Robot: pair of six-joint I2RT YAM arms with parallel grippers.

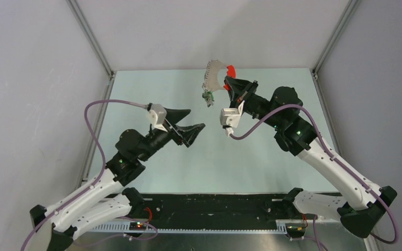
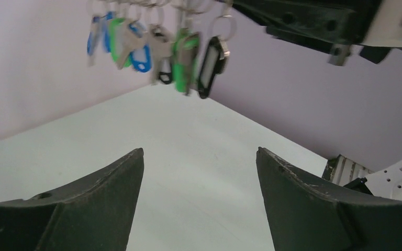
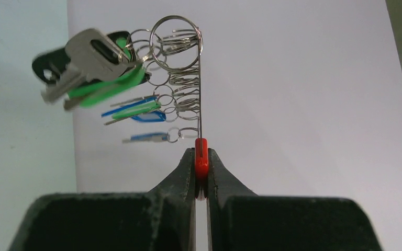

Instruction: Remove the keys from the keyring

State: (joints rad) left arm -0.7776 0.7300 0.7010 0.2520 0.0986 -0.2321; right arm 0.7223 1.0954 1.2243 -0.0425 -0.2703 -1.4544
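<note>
The keyring (image 1: 231, 70) is gripped in the right claw (image 1: 229, 82) above the far surface (image 1: 209, 162), keys (image 1: 212, 78) hung leftward.

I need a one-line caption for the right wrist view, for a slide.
Right end effector shut on the red keyring, the keys hanging from it on small split rings.

Pale green matte table (image 1: 199, 162), hemmed by grey walls (image 1: 31, 78) on three sides; black rail (image 1: 214, 204) across near edge.

Lab test cell: blank white walls (image 1: 204, 31), aluminium corner posts (image 1: 90, 36), pale table (image 1: 214, 157)
</note>
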